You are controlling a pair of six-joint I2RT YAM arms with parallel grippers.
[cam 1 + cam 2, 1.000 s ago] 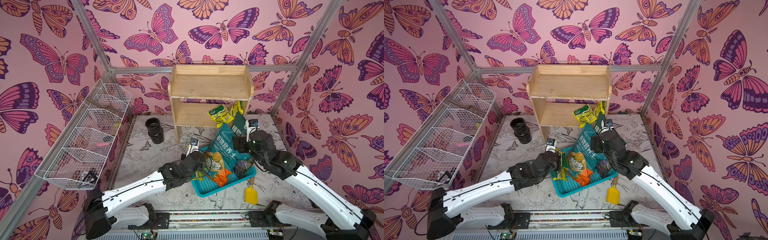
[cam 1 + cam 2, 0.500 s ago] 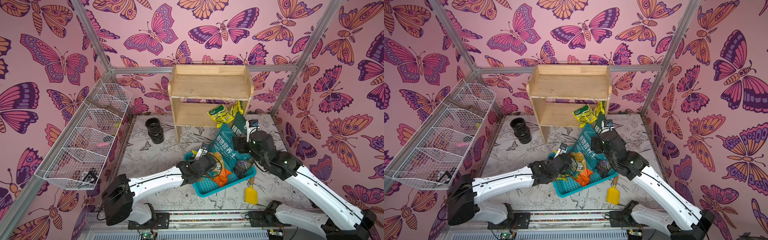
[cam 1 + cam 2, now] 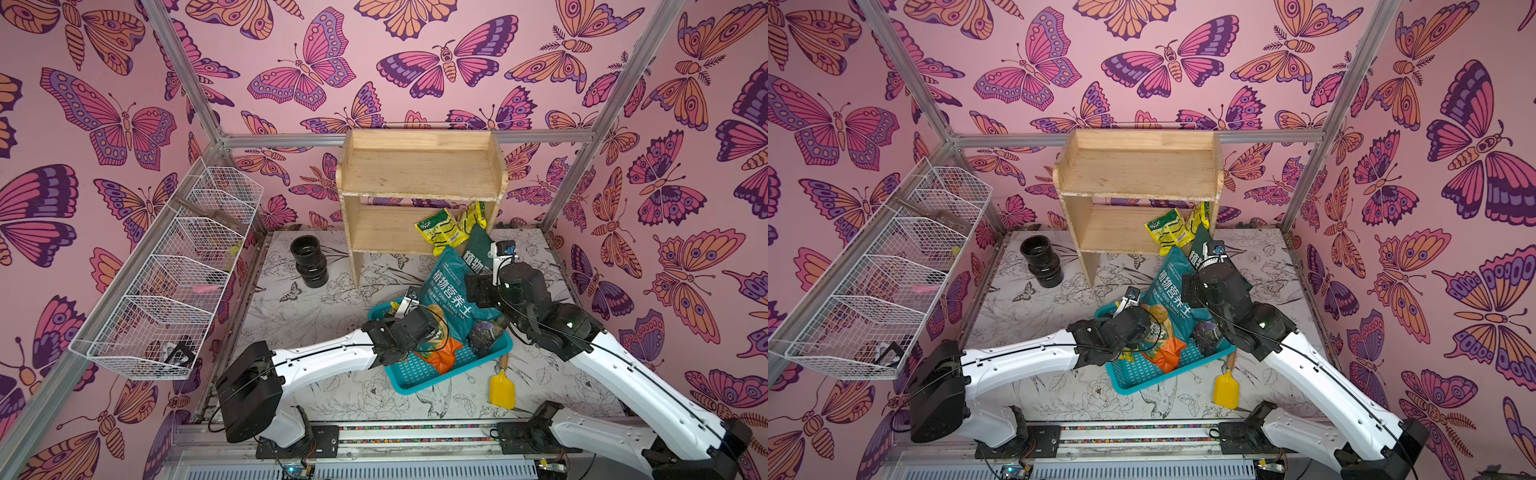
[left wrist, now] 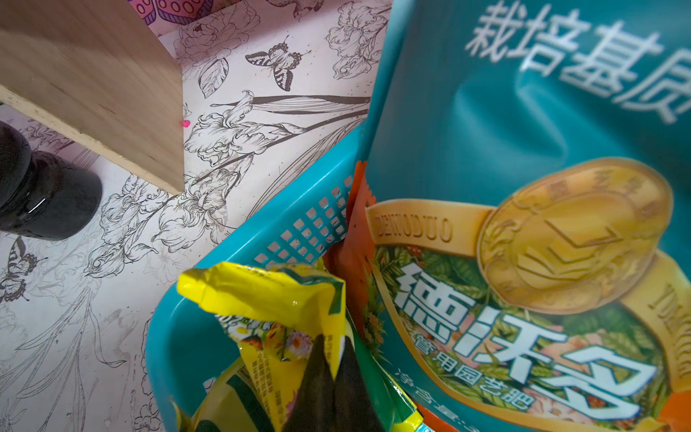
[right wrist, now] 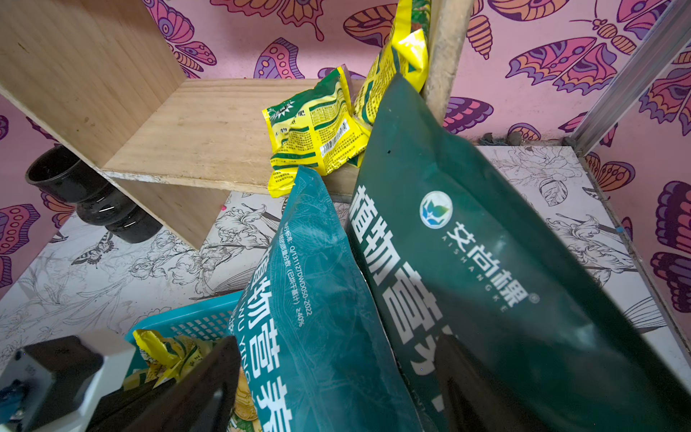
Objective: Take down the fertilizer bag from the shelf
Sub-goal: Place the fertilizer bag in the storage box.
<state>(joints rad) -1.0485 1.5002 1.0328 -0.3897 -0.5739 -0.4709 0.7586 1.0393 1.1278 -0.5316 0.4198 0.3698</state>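
Observation:
The pale wooden shelf [image 3: 419, 170] stands at the back wall. Two yellow-green fertilizer bags [image 3: 440, 226] [image 5: 318, 127] lie at the right end of its lower tier. My left gripper [image 4: 334, 348] is shut on the crumpled edge of another yellow fertilizer bag [image 4: 269, 299], low inside the teal basket [image 3: 415, 378]. My right gripper [image 5: 336, 355] is open behind the basket. Its fingers [image 5: 209, 374] stand either side of a teal soil bag [image 3: 449, 286], which leans from the basket toward the shelf.
A dark green bag [image 3: 478, 249] leans on the shelf's right post. A teal and orange bag with a gold coin [image 4: 561, 243] fills the basket. Black stacked pots [image 3: 309, 262] stand left of the shelf. A yellow trowel [image 3: 502, 388] lies by the basket. A white wire rack [image 3: 174, 274] lines the left wall.
My left arm has lowered the yellow bag into the basket. The right arm has not moved.

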